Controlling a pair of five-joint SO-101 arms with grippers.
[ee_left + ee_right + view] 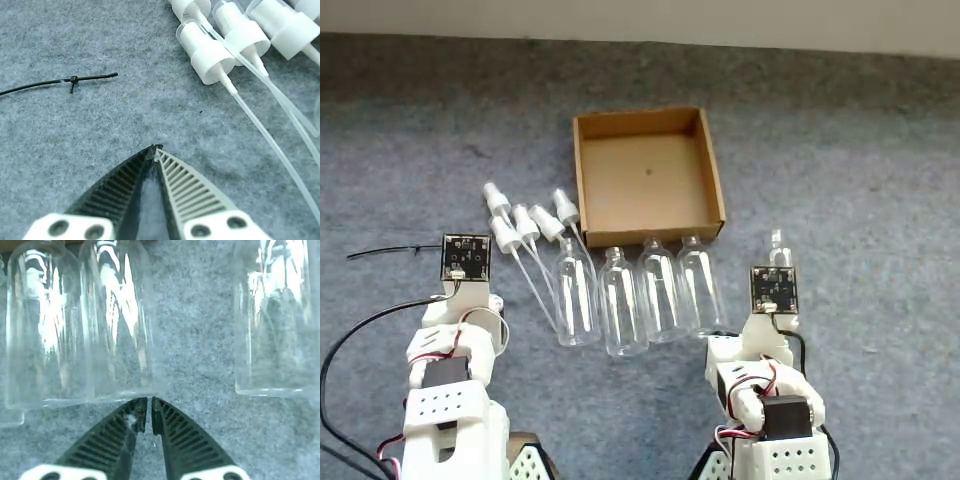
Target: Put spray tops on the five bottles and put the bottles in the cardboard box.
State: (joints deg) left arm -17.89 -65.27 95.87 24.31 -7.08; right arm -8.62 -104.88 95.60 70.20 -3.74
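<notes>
— Where does everything lie?
— The grey felt has bare room at 3 and 9 o'clock of the cardboard box, which sits open. At the box's 6 o'clock, four bottles lie side by side, necks toward it. A fifth bottle lies at their 3 o'clock, well apart. The spray tops are bunched at 10 o'clock of the row.
— And the grippers?
— The left gripper is pressed together on nothing, over bare felt near the tops. The right gripper is all but closed, empty, its tips at a bottle's base; I can't tell whether they touch. A black tie lies past the left one.
</notes>
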